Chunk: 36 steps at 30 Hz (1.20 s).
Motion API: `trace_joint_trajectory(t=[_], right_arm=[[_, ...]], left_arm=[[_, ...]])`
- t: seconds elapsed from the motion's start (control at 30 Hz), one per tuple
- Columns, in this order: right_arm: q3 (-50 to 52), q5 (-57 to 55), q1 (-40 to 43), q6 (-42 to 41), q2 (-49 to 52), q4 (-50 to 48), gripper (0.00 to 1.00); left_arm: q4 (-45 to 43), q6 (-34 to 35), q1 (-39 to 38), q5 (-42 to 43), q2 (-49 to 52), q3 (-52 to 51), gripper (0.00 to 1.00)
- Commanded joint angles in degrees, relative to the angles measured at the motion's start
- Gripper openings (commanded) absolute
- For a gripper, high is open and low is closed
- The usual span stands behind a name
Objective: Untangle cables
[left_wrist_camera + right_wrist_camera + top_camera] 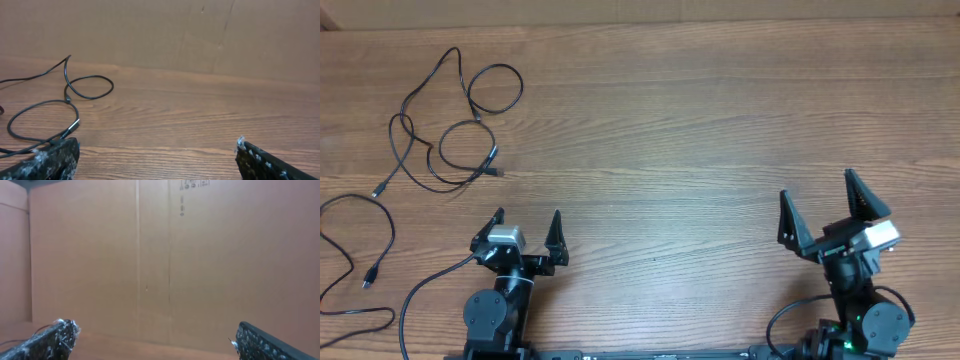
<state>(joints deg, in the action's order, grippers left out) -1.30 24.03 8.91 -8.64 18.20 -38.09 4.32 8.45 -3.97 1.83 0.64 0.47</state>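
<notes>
Lying in loose loops on the far left of the wooden table (pixel 700 130), the cables (pixel 492 158) stay clear of both arms, one plug end just ahead of the left gripper (pixel 528 228). Its jaws stand wide apart. The right gripper (pixel 817 190), well apart from every cord, is spread wide too.

Black cables (pixel 472 121); brown wood-grain table (pixel 720 130); plain tan cardboard wall (pixel 150 255).
</notes>
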Motion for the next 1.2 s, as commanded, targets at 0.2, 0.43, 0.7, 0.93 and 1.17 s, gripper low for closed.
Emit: trace_joint_trajectory(t=[0.2, 0.43, 0.7, 0.93, 1.17], right_arm=[[0.8, -2.3, -0.3, -0.7, -5.5, 7.7, 1.00], [0.8, -6.7, -0.3, -0.7, -13.2, 19.9, 1.00], [0.9, -8.1, -1.4, 0.0, -18.0, 28.7, 1.00], [0.9, -9.2, -3.6, 3.6, -18.0, 37.8, 1.00], [0.8, -11.6, -7.7, 11.8, -18.0, 41.9, 1.00]], left_arm=[[0.1, -0.5, 0.7, -0.3, -0.4, -0.2, 1.00], [0.1, -0.5, 0.7, -0.3, -0.4, -0.2, 1.00], [0.1, -0.5, 0.7, -0.3, -0.4, -0.2, 1.00], [0.1, -0.5, 0.7, -0.3, -0.4, -0.2, 0.99], [0.1, -0.5, 0.7, -0.3, -0.4, -0.2, 1.00]])
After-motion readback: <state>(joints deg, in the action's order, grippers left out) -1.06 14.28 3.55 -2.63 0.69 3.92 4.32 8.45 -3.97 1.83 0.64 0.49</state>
